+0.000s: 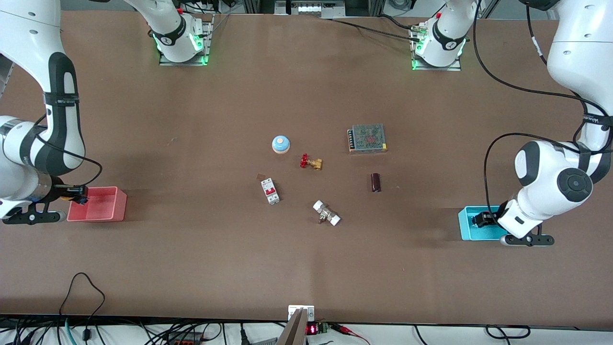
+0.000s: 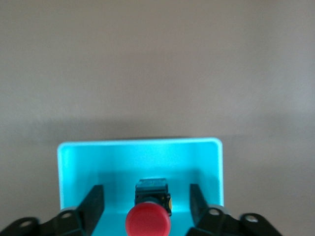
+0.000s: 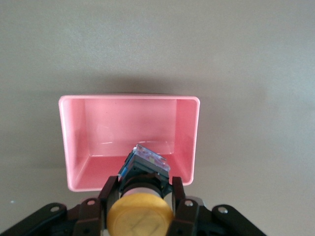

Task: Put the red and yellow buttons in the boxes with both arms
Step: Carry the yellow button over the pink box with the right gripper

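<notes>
Over the cyan box (image 2: 140, 162) at the left arm's end of the table hangs the left gripper (image 2: 146, 206), fingers spread wide apart, and the red button (image 2: 148, 220) sits between them touching neither, its black base down inside the box. At the right arm's end, the right gripper (image 3: 140, 196) hovers above the pink box (image 3: 129, 137) and pinches the yellow button (image 3: 140, 212), both fingers pressed against its body, the base tilted down toward the box floor. Mid-table, well apart from both boxes, lie a light-blue domed disc (image 1: 280, 143), a brass valve (image 1: 311, 162), a circuit breaker (image 1: 270, 190), a white-capped fitting (image 1: 326, 212), a dark block (image 1: 376, 182) and a mesh-topped power supply (image 1: 367, 138).
</notes>
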Controlling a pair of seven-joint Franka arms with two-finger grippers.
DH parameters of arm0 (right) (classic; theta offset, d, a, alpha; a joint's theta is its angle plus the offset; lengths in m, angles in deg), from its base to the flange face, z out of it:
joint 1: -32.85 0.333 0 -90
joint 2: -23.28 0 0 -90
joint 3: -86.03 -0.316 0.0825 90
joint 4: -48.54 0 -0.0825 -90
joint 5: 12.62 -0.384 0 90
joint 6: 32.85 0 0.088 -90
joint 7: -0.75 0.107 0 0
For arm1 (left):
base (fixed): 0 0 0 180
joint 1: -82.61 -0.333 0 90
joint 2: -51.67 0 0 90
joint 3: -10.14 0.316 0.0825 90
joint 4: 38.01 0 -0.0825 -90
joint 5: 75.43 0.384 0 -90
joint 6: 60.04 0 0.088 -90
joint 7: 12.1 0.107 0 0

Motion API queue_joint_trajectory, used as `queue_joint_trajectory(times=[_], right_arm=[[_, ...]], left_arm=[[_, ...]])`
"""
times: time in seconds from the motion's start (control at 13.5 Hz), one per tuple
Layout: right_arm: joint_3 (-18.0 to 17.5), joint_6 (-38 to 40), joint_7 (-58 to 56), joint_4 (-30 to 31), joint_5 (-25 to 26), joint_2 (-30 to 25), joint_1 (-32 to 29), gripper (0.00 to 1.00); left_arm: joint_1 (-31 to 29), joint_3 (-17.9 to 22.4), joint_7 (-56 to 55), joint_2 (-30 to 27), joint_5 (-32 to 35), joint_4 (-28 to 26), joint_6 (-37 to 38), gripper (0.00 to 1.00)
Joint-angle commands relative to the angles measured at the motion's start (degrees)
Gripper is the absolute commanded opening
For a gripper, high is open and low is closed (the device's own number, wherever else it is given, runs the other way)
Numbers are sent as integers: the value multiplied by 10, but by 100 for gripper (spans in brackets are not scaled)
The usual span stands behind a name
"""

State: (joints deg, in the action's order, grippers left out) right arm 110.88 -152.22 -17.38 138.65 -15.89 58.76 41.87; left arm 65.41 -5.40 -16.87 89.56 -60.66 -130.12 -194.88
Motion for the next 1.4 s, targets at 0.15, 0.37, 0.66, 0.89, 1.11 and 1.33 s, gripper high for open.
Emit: queue_joint_trajectory(times=[0.15, 0.37, 0.66, 0.89, 1.11, 1.33], right_arm=[[-8, -17, -40, 0, -46, 12, -9, 35], [-8, -21, -70, 0, -60, 28, -9, 35], [-10, -33, -102, 0, -77, 41, -18, 35], [-10, -58, -127, 0, -78, 51, -20, 35], [-10, -59, -154, 0, -106, 63, -23, 35], [-10, -59, -169, 0, -119, 67, -23, 35]], left_arm=[[2, -21, 1, -96, -3, -11, 62, 94], [1, -41, -27, -151, -3, -13, 126, 97], [-2, -60, -32, -235, -4, -13, 211, 99], [-5, -62, -24, -287, -38, -10, 252, 100], [-5, -64, -24, -316, -53, -4, 285, 100], [-7, -63, -18, -334, -72, -3, 294, 100]])
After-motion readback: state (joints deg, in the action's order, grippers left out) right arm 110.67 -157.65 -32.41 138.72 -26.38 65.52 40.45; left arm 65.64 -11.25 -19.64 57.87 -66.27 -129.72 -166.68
